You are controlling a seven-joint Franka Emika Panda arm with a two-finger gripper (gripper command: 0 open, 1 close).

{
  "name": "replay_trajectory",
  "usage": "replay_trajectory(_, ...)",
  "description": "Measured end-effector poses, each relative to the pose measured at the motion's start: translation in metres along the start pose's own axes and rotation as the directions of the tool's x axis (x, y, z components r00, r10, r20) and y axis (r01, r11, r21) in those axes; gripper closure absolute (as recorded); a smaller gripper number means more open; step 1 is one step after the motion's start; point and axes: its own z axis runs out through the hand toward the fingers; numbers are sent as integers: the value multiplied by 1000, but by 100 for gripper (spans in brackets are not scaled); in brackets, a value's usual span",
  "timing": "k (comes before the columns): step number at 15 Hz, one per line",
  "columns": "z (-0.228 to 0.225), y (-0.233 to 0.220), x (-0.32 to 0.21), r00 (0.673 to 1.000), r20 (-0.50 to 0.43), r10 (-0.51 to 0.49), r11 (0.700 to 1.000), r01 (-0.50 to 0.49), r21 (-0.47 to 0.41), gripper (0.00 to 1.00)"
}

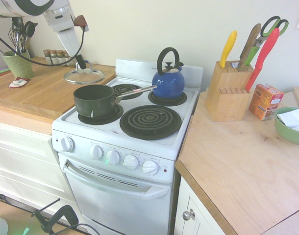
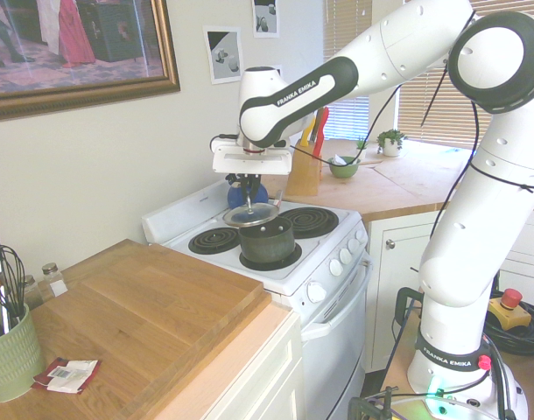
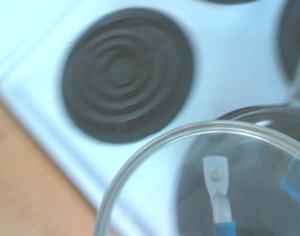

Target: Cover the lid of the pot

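Pinched on the knob of the lid (image 1: 84, 76), the claw (image 1: 81, 62) held the glass disc in the air, and we saw it hang level above the stove (image 1: 186, 125), near the open pot (image 1: 94, 100), which sat on a front burner (image 1: 101, 117), uncovered.

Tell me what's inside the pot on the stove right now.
Nothing shows inside the pot: its dark inner wall looks bare, though the near rim hides the bottom. The lid hangs in the gripper above the stove top beside it, not yet on.
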Motion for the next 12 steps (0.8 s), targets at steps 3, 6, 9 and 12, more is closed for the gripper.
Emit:
replay_trajectory(3, 13, 9, 22, 1000, -6, 21, 1000, -21, 1, 100)
replay_trajectory(6, 22, 15, 29, 1000, -8, 28, 1000, -28, 5, 100)
replay_trajectory(9, 28, 15, 29, 1000, -8, 25, 999, -24, 21, 100)
replay_trajectory(12, 37, 14, 29, 1000, -9, 22, 1000, -22, 18, 100)
